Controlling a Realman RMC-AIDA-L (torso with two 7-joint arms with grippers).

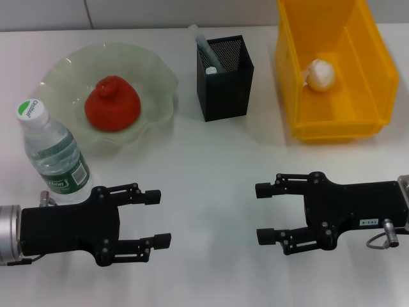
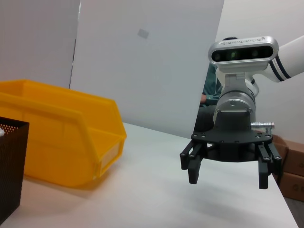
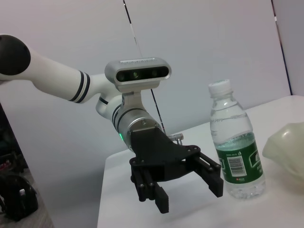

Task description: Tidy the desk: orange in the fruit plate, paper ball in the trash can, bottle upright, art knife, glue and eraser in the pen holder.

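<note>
The orange (image 1: 113, 103), reddish in colour, lies in the pale green fruit plate (image 1: 153, 70) at the back left. The water bottle (image 1: 53, 152) stands upright at the front left, beside my left gripper (image 1: 158, 219), which is open and empty over the table. It also shows in the right wrist view (image 3: 190, 187), with the bottle (image 3: 236, 142) beside it. The paper ball (image 1: 321, 74) lies in the yellow bin (image 1: 370, 70). The black mesh pen holder (image 1: 225, 78) holds a glue stick (image 1: 208, 52). My right gripper (image 1: 264, 213) is open and empty at the front right. Art knife and eraser are not visible.
The yellow bin (image 2: 61, 137) and the pen holder's edge (image 2: 10, 166) show in the left wrist view, with my right gripper (image 2: 228, 168) beyond them. Cardboard boxes (image 2: 289, 166) stand past the table's edge.
</note>
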